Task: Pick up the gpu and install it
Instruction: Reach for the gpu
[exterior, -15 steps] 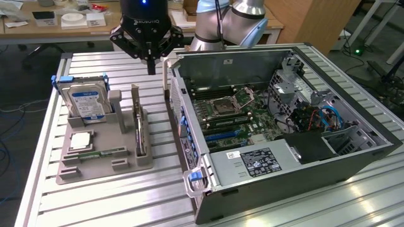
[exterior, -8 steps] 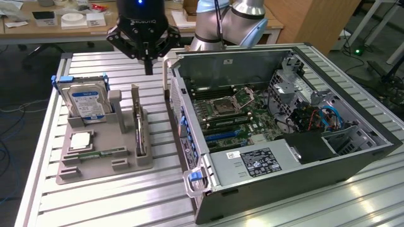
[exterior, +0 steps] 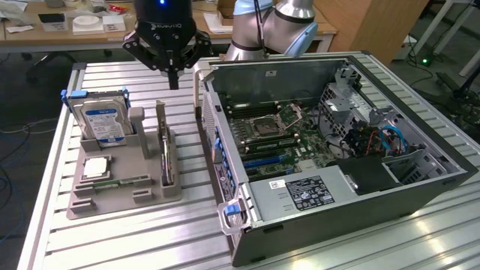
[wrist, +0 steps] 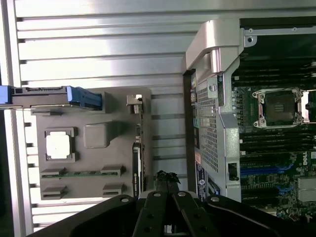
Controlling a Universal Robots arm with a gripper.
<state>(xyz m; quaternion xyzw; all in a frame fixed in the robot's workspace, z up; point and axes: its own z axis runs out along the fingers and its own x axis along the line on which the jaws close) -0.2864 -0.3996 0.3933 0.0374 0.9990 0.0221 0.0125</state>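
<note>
Where the scene is taken by the exterior view, the fingers [exterior: 174, 76] are seen pressed together with nothing held between them. They are hung above the slatted bench [exterior: 112, 236], over the gap between the grey holder tray [exterior: 112, 203] and the open computer case [exterior: 338, 202]. The gpu [exterior: 165, 152] is stood on edge in a slot on the tray's side nearest the case, apart from the fingers and untouched. A hard drive [exterior: 103, 121] with blue rails is propped upright at the tray's far end. A processor chip [exterior: 95, 167] is laid flat and a memory strip [exterior: 120, 183] is stood on edge nearer the camera.

From the wrist view, the fingers [wrist: 163, 180] are shown closed to a point over bare bench slats [wrist: 98, 49], between the gpu [wrist: 138, 148] and the case wall [wrist: 207, 128]. The gpu is seen edge-on, with its metal bracket [wrist: 134, 100] at one end. Inside the case, the motherboard's empty processor socket [wrist: 279, 107] is visible.
</note>
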